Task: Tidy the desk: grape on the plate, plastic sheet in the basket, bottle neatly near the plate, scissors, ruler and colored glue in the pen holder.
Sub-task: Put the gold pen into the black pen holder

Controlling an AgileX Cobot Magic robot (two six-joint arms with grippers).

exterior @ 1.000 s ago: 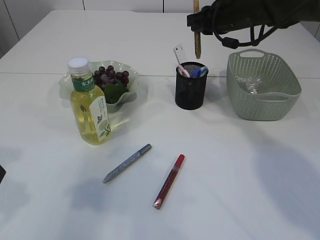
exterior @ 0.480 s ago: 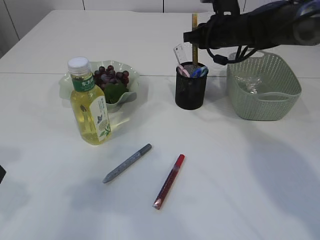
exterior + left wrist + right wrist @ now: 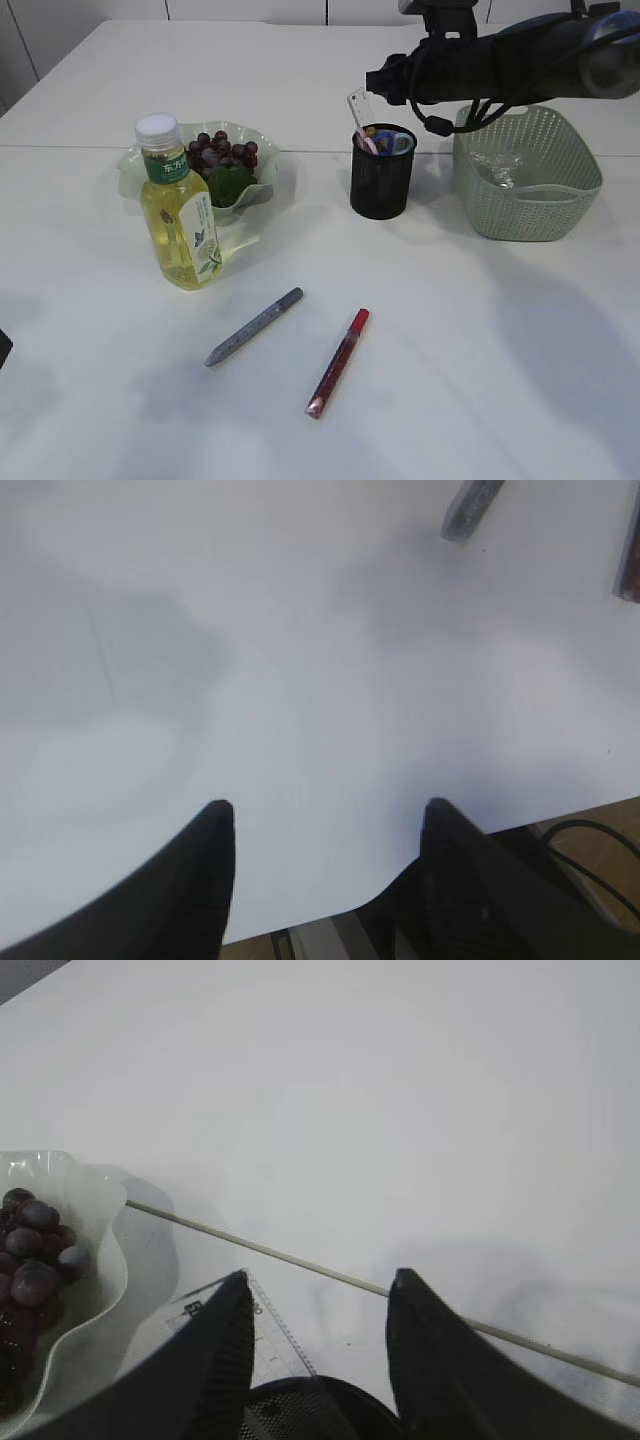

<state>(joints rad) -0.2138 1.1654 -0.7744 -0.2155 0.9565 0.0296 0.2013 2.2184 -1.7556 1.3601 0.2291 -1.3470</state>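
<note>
My right gripper [image 3: 377, 86] hovers open and empty just above the black mesh pen holder [image 3: 381, 185]; in the right wrist view [image 3: 320, 1278] its jaws stand apart over the holder's rim [image 3: 310, 1400]. The holder has the clear ruler [image 3: 358, 105] [image 3: 275, 1335] and pink and blue scissors handles [image 3: 390, 142] in it. A grey glue pen [image 3: 255, 327] and a red glue pen [image 3: 338, 362] lie on the table in front. The yellow bottle [image 3: 180, 205] stands by the plate [image 3: 275, 180] of grapes [image 3: 222, 152]. The basket [image 3: 525, 200] holds the plastic sheet [image 3: 495, 168]. My left gripper [image 3: 328, 807] is open over bare table.
The left wrist view shows the table's near edge [image 3: 300, 920] under the fingers, the grey pen's tip [image 3: 473, 505] and the red pen's end [image 3: 630, 560] at the top right. The plate with grapes [image 3: 35, 1260] shows at the left of the right wrist view.
My right gripper came down with a brownish glue pen over the pen holder and let it go; the pen has dropped inside and no longer sticks up.
</note>
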